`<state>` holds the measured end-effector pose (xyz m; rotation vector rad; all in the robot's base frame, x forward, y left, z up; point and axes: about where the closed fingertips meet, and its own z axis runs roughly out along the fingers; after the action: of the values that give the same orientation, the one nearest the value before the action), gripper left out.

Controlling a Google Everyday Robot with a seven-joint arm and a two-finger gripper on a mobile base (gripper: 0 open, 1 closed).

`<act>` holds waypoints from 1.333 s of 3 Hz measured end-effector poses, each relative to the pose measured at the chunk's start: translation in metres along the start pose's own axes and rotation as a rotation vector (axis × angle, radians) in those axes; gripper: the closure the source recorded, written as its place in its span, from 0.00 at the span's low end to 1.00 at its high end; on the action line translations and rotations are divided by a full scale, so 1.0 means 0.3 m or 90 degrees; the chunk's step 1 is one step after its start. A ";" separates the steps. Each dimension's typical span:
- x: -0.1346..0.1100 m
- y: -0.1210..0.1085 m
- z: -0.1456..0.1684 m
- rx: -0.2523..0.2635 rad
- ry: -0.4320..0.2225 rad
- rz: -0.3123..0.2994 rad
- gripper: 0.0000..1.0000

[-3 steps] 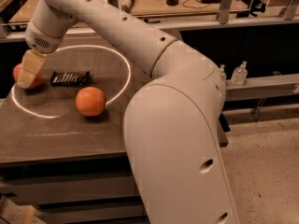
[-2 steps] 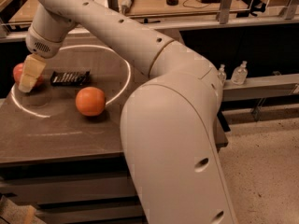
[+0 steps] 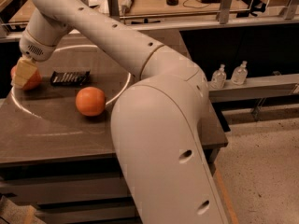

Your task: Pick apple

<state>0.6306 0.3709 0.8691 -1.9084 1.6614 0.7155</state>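
**Gripper at the apple, far left of the surface**

The white robot arm [image 3: 117,36] reaches from the big rounded body in the fg up and across to the far-left edge of the dark brown surface [image 3: 56,129]. Its gripper [image 3: 24,73], w/ a pale tan pad facing the camera, hangs from the grey-vented wrist and sits right at the reddish, squat round apple [image 3: 35,80]. The pad overlaps the apple's left-front side, so only the fruit's right part and a sliver at its left show. Can't tell whether the jaws are clenched on the apple or released, since only 1 tan face shows and the rest is hidden behind it.

The apple rests on the surface near its left edge, just inside a thin white ring [image 3: 120,91] marked on the top. Just right of it, close but apart, lies a flat black ribbed packet [image 3: 70,78]. Nearer the camera, also inside the ring, sits a bright orange round fruit [image 3: 90,101], apart from both the packet and the apple.

Off to the right, on a lower grey ledge, 2 small clear bottles [image 3: 218,76] stand upright side by side. A light wooden bench [image 3: 149,3] w/ small clutter runs along the back. The floor [image 3: 266,171] at right is speckled.
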 end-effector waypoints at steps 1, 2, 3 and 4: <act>-0.033 0.001 0.027 -0.016 -0.025 -0.004 0.70; -0.023 -0.018 -0.050 0.012 -0.046 -0.008 0.93; 0.029 -0.026 -0.289 0.100 -0.032 -0.007 1.00; 0.066 -0.016 -0.459 0.152 -0.039 -0.007 1.00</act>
<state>0.6458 0.2639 0.9568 -1.7106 1.6191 0.5382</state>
